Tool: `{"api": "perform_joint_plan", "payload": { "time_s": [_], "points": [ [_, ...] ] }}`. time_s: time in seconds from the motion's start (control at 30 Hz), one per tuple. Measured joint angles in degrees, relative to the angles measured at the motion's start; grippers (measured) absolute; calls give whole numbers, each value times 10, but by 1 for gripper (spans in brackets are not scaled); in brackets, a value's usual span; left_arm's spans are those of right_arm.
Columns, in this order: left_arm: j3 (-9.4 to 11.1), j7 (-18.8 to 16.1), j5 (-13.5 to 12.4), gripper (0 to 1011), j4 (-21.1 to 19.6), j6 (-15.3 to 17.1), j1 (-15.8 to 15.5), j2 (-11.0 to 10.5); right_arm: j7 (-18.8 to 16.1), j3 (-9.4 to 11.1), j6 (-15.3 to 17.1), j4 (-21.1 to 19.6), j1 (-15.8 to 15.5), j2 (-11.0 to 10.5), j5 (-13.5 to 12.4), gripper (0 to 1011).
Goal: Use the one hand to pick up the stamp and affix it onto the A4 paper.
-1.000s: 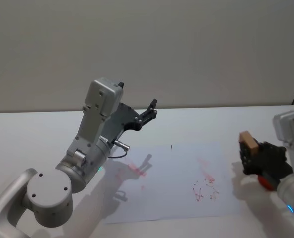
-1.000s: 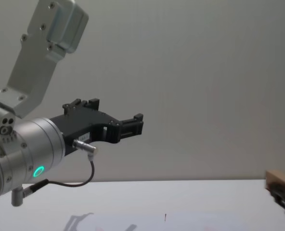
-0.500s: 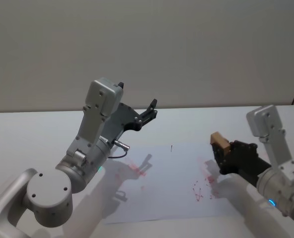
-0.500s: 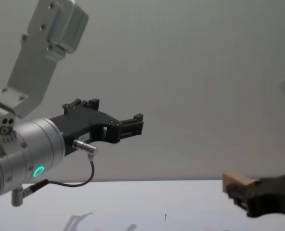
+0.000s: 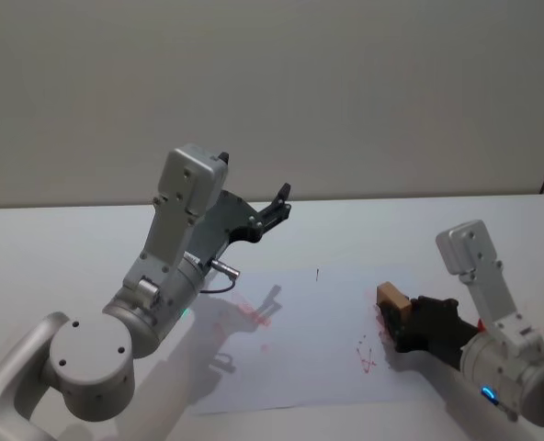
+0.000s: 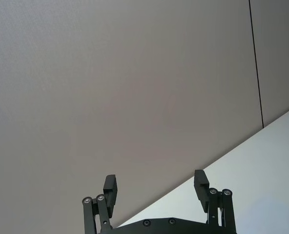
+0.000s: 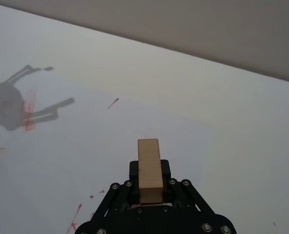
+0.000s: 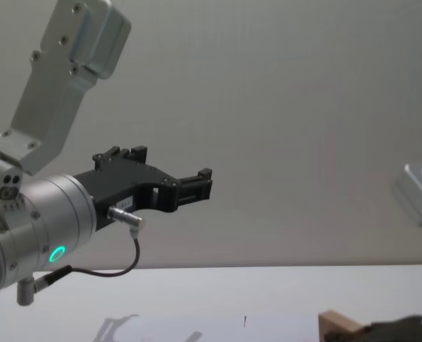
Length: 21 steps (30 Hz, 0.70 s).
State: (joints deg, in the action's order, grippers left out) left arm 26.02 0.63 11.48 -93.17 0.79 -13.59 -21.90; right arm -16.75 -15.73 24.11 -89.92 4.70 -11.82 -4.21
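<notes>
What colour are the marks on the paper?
Red marks on white paper; clearest in the head view.

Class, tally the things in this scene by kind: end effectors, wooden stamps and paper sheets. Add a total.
End effectors: 2, the left end effector and the right end effector
Wooden stamps: 1, the stamp
Paper sheets: 1, the paper sheet
Total: 4

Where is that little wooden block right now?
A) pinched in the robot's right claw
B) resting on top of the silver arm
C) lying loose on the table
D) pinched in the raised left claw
A: the stamp sits clamped in the right gripper, by the red marks on the A4 paper, while the left gripper hangs open and empty.
</notes>
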Motion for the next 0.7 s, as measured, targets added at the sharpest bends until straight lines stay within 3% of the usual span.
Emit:
{"api": "perform_joint_plan", "payload": {
  "time_s": [0.7],
  "points": [
    [0,0,0,1001,0,0,0,0,1,-1,12,35,14,8,-8,218]
  ]
}}
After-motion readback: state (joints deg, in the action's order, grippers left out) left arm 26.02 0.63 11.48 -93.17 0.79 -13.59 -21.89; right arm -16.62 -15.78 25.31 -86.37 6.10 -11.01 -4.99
